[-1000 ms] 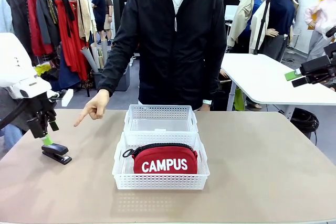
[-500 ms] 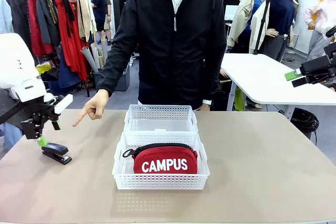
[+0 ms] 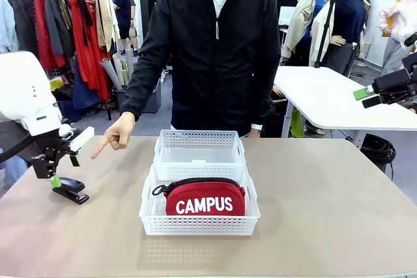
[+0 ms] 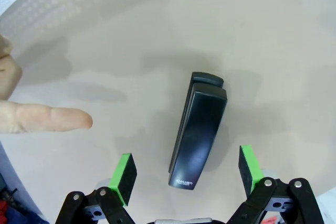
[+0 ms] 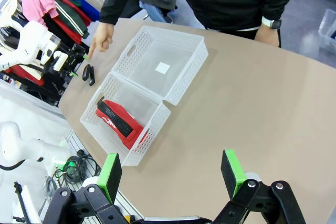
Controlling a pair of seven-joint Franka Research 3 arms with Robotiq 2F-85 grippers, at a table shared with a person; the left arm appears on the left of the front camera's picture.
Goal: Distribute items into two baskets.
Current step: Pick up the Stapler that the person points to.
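Hovering over the stapler (image 3: 70, 190), the left tool (image 3: 65, 169) hangs at the bench's (image 3: 326, 213) left side in the front view, tilted, fingers apart, one green pad just above the stapler's far-left end. The stapler is small, black and low, and lies flat on bare bench, well apart from both baskets. The person's hand (image 3: 117, 136) points a finger down toward it from the far side. The red pouch (image 3: 205, 200) already lies in the near basket (image 3: 195, 226); the far basket (image 3: 199, 140), touching it behind, looks empty. The right tool (image 3: 363, 97) sits high at the right edge, far from everything.

Left wrist view: the left tool (image 4: 187, 169) is spread wide, with the stapler (image 4: 199, 135) directly ahead between the two pads. Its long axis runs away from the camera, slightly tilted, so it lies across the line joining the pads. Judgement: a straight descent should put the pads on its long sides, with little wrist turn needed. The fingertip (image 4: 47, 118) lies near, to one side, not touching.

Right wrist view: the right tool (image 5: 170, 173) has its fingers apart and holds nothing, looking down from high above. The stapler (image 5: 88, 73) lies beside the person's hand (image 5: 102, 38), and the pouch (image 5: 118, 119) is in its basket (image 5: 149, 140). Judgement: the left arm is much the nearer, and the empty basket (image 5: 186, 85) is the likely target.
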